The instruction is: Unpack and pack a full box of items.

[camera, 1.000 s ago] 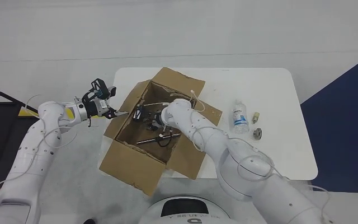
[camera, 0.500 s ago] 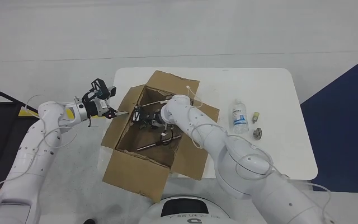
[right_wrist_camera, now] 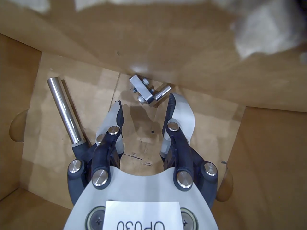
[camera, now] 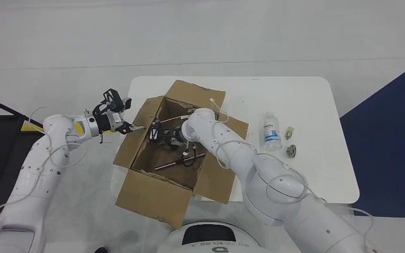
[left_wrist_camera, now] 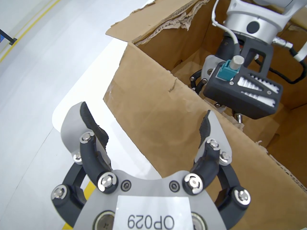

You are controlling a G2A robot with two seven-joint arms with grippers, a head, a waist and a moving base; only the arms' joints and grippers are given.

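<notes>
The open cardboard box (camera: 142, 183) lies on the white table, flaps spread. My right gripper (right_wrist_camera: 145, 106) is down inside it, open, its fingertips just short of a small metal bracket (right_wrist_camera: 146, 90) that rests against the box wall. A shiny metal rod (right_wrist_camera: 64, 111) lies on the box floor beside that gripper; it is also visible as the rod (camera: 168, 166) from above. My left gripper (left_wrist_camera: 146, 118) hovers open and empty outside the box's left wall (left_wrist_camera: 156, 120); from above this left gripper (camera: 128, 127) sits by the box's left flap. The right gripper (camera: 156, 135) is near the inner left wall.
A small clear bottle (camera: 271, 131), a brass fitting (camera: 288, 133) and a round metal part (camera: 291, 150) lie on the table (camera: 310, 101) to the right of the box. The table's left edge runs close behind the left gripper.
The right gripper has moved a little toward the box's left wall. The box has shifted and turned slightly, and the rod has slid on its floor. The left arm stayed still.
</notes>
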